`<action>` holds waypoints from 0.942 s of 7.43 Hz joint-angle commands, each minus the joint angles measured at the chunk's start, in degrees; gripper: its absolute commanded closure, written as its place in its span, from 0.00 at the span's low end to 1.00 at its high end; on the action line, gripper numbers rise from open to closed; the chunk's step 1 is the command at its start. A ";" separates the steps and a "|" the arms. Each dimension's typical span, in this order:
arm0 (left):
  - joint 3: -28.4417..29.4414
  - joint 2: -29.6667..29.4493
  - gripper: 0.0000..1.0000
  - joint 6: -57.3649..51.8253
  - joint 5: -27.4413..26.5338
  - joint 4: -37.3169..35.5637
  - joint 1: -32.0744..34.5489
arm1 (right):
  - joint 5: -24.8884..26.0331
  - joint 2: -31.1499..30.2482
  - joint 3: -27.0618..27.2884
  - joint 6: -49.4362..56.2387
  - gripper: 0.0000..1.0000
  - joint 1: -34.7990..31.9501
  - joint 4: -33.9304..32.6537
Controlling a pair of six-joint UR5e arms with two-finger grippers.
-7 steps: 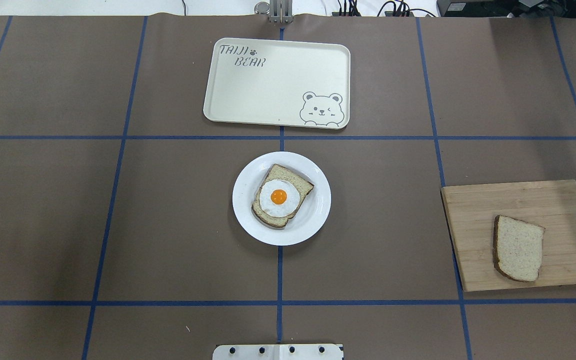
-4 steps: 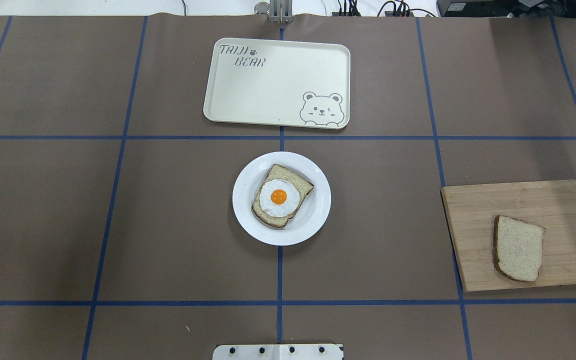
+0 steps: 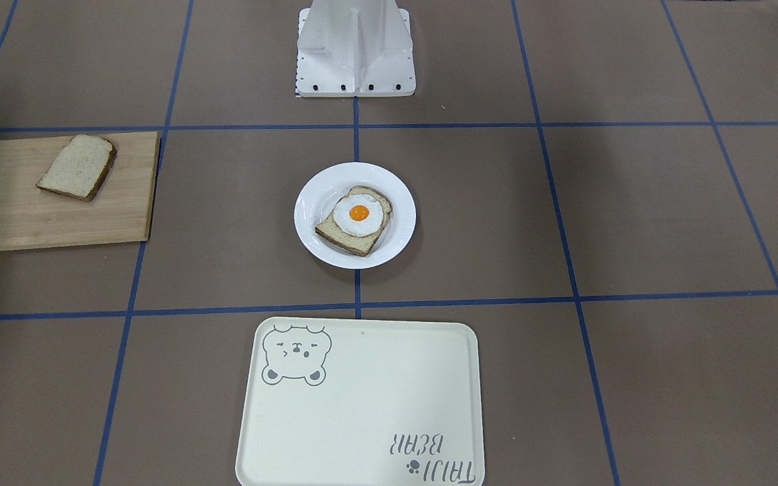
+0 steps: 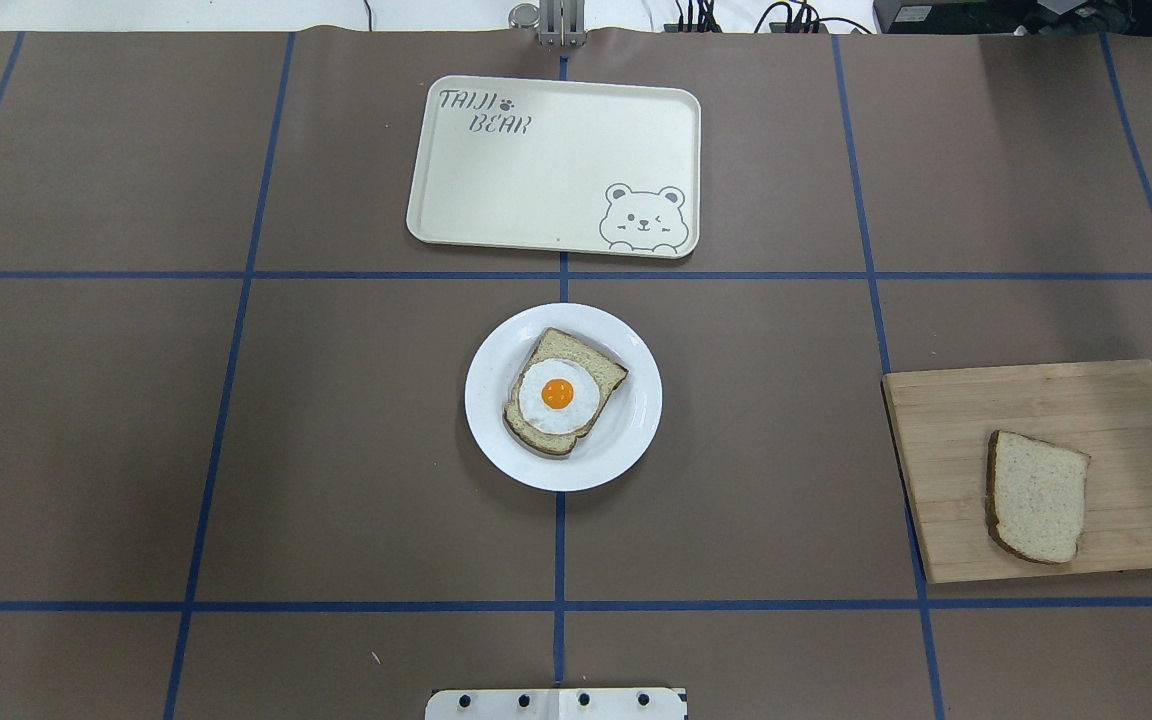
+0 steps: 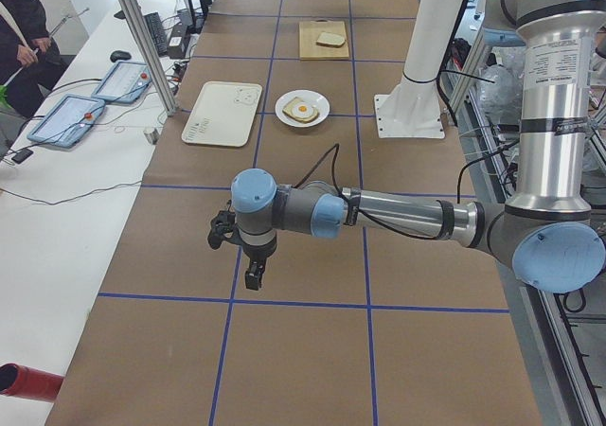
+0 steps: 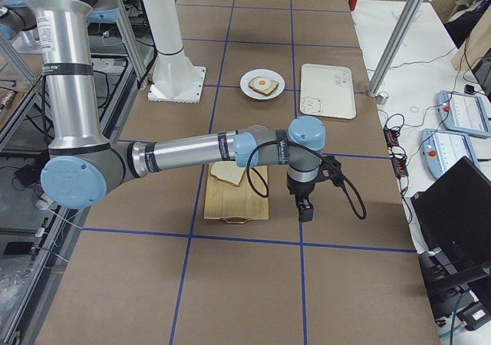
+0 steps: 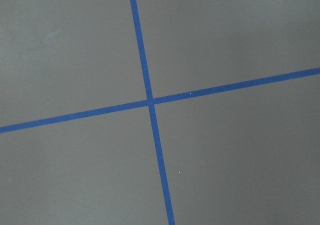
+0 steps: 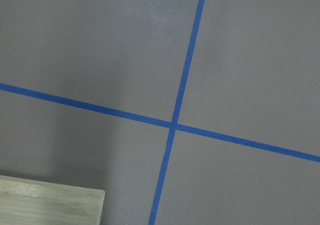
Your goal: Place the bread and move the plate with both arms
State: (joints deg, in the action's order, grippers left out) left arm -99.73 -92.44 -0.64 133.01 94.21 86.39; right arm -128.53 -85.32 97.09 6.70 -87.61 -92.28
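The plain bread (image 4: 1036,497) lies on a wooden cutting board (image 4: 1036,400) at the right of the table; it also shows in the front-facing view (image 3: 77,167). The white plate (image 4: 636,430) sits mid-table and holds an egg-topped slice (image 4: 558,393). Neither gripper shows in the overhead or front-facing views. The left gripper (image 5: 254,279) hangs over bare table far out on the left side. The right gripper (image 6: 305,211) hangs just beyond the board's outer end. I cannot tell whether either is open or shut.
A cream bear-print tray (image 4: 536,170) lies beyond the plate. The white robot base (image 3: 355,47) stands at the near table edge. Blue tape lines grid the brown table. The right wrist view shows a corner of the board (image 8: 50,205).
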 commanded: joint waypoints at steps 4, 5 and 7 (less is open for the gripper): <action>0.41 -0.38 0.01 0.20 0.14 5.96 0.18 | -6.82 -8.42 1.61 -21.37 0.00 4.79 20.75; 0.41 0.06 0.01 0.03 0.14 6.07 0.18 | -6.82 -11.77 1.61 -34.60 0.00 8.56 33.18; 0.50 0.15 0.01 0.12 0.14 6.07 0.18 | -5.77 -19.06 1.69 -52.94 0.00 15.86 52.83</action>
State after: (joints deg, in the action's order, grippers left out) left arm -99.28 -92.43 -0.59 133.15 100.15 86.57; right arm -134.63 -99.73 98.67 -34.42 -76.21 -51.92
